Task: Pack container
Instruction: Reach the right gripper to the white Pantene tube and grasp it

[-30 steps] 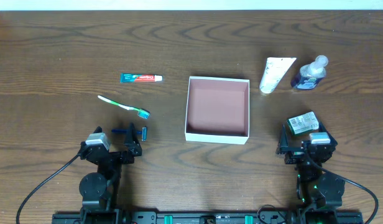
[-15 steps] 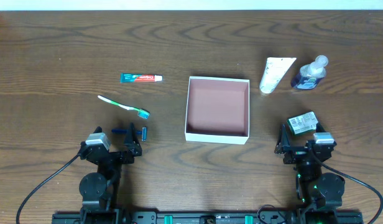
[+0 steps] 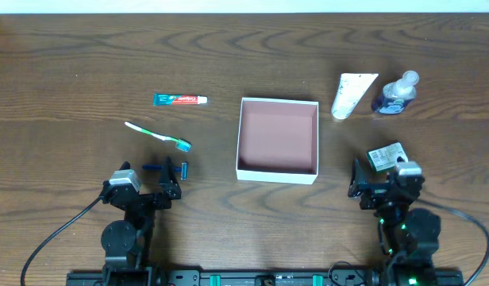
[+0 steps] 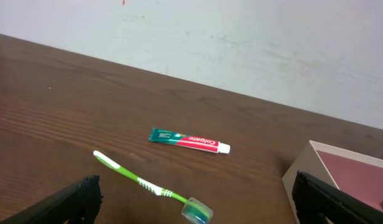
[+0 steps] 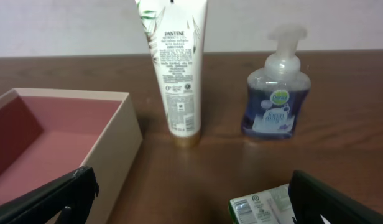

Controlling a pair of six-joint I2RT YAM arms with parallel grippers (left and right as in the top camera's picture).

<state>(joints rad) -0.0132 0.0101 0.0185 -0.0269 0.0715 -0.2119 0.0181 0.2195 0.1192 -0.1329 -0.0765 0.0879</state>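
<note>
The container (image 3: 277, 171) is a shallow white-walled square box with an empty pink-brown floor at the table's centre; it also shows in the right wrist view (image 5: 120, 134) and the left wrist view (image 4: 328, 155). A green toothbrush (image 3: 157, 135) and a toothpaste tube (image 3: 180, 99) lie to its left. A white Pantene tube (image 3: 352, 94), a blue soap bottle (image 3: 395, 95) and a green-white pack (image 3: 385, 157) lie to its right. My left gripper (image 3: 165, 169) is open and empty just short of the toothbrush (image 4: 148, 183). My right gripper (image 3: 379, 178) is open, with the pack (image 5: 263, 208) by its right finger.
The wooden table's far edge meets a pale wall behind the objects. The Pantene tube (image 5: 177, 68) and the soap bottle (image 5: 275, 93) lie ahead of the right gripper. Toothpaste (image 4: 188, 140) lies beyond the toothbrush.
My right gripper has shifted left and drawn back a little, so more of the green-white pack shows. The left arm and all objects have not moved.
</note>
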